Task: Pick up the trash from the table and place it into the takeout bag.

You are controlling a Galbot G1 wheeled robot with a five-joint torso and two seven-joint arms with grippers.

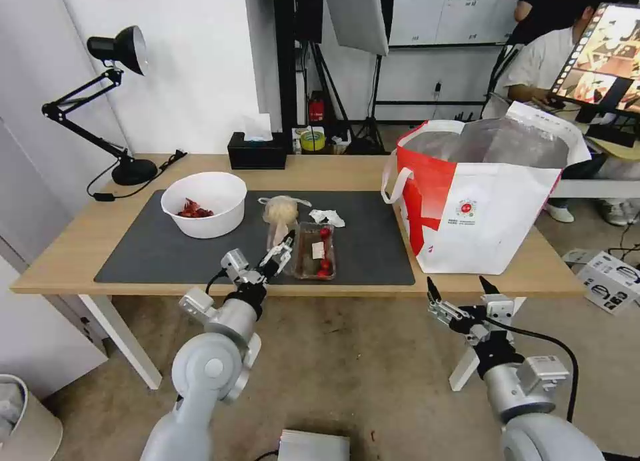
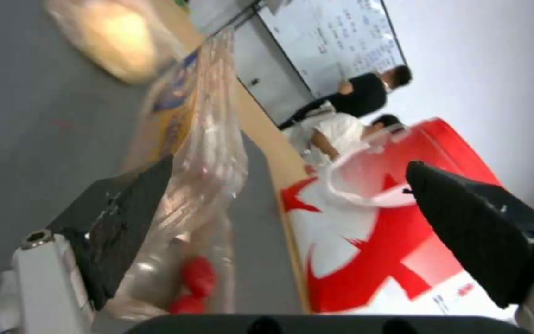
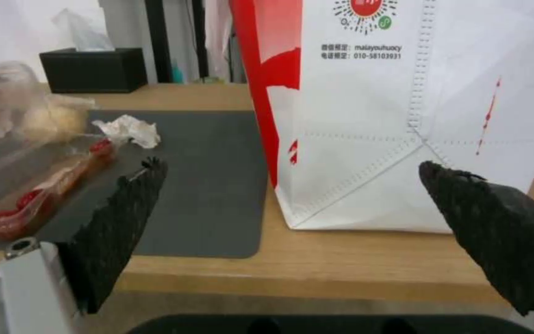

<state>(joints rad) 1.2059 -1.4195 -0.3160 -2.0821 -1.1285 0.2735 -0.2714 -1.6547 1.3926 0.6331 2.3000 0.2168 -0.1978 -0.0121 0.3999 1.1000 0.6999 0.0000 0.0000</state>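
On the table's (image 1: 67,247) dark mat (image 1: 167,254) lie the trash items: a white bowl (image 1: 203,204) with red scraps, a knotted clear bag (image 1: 280,211) with a beige lump, a crumpled white tissue (image 1: 327,216) and a clear clamshell tray (image 1: 315,251) with red bits. My left gripper (image 1: 283,247) is open at the tray's left edge. In the left wrist view the tray's clear plastic (image 2: 199,195) lies against one fingertip (image 2: 118,227). The takeout bag (image 1: 480,194) stands open at the right. My right gripper (image 1: 460,294) hangs open just in front of the table's front edge, facing the bag (image 3: 403,116).
A black tissue box (image 1: 257,151) sits at the table's back edge and a black desk lamp (image 1: 113,101) at the back left. A bare strip of wood runs along the front edge. A person sits at a monitor (image 1: 600,61) behind the bag.
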